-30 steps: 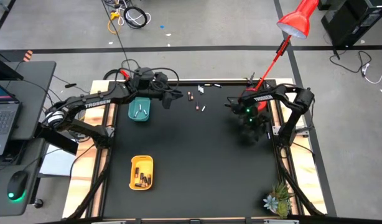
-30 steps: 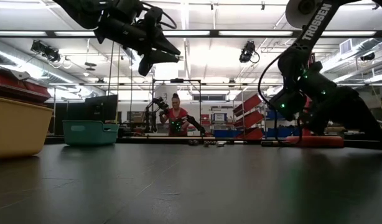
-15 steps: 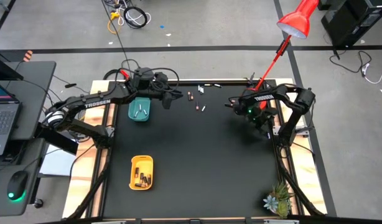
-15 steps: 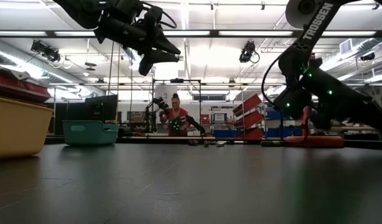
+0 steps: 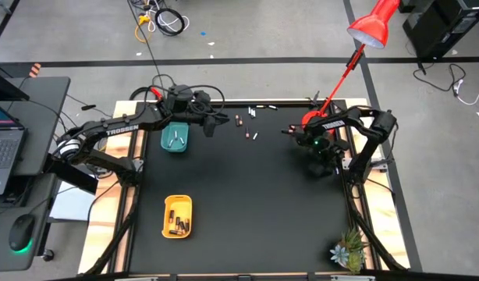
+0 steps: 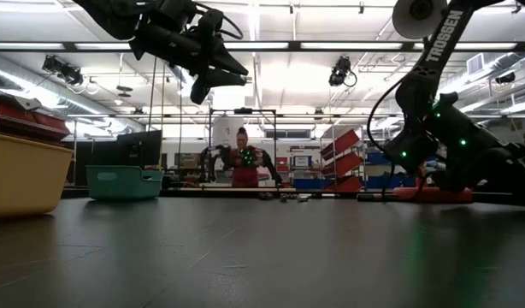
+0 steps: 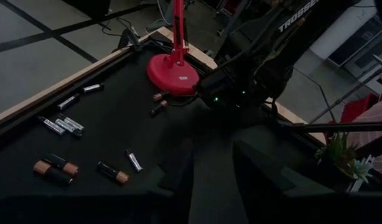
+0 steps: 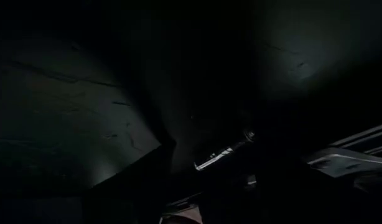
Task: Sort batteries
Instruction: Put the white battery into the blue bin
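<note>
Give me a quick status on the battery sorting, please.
Left tool hovering beside teal tray, empty. Right tool low near lamp base. Loose batteries unsorted at far edge.

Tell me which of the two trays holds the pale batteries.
The teal tray, under the left arm near the table's far edge: three whitish batteries lie in it. The yellow tray holds dark ones.

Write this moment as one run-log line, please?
left gripper: raised beside teal tray | right gripper: low near lamp base | loose batteries: on mat | yellow tray: holds batteries
</note>
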You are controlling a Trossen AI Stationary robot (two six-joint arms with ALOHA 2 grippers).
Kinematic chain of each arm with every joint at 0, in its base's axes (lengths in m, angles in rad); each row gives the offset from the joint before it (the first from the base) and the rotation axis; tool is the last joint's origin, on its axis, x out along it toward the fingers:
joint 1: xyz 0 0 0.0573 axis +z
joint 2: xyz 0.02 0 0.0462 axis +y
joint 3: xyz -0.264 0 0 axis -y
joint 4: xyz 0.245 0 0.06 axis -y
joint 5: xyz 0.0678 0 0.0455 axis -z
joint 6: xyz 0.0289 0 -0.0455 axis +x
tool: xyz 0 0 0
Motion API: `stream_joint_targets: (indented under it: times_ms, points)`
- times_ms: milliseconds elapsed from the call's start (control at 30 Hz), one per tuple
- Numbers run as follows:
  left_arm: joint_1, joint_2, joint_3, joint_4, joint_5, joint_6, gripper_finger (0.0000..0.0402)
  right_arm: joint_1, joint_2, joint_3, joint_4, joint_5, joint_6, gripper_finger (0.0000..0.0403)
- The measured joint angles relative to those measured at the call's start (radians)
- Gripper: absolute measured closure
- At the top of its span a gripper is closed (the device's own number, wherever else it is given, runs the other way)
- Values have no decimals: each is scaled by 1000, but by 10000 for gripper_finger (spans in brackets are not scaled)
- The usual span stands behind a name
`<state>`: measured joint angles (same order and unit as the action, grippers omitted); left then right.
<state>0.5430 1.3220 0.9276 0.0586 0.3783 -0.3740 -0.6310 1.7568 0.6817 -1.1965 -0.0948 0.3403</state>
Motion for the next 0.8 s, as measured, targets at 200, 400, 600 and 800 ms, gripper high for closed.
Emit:
stream_joint_targets:
  times_ms: [200, 400, 600, 800]
  points:
    - [0, 0, 0, 2, -1, 1, 282, 28, 2, 23, 7, -30, -16, 185]
    - [0, 0, 0, 2, -4, 1, 282, 58, 2, 41, 26, -118, -33, 201]
    - [0, 0, 0, 3, -4, 1, 282, 99, -9, 85, 37, -153, -1, 211]
    - [0, 0, 0, 3, -4, 2, 282, 133, -26, 120, 18, -151, 66, 212]
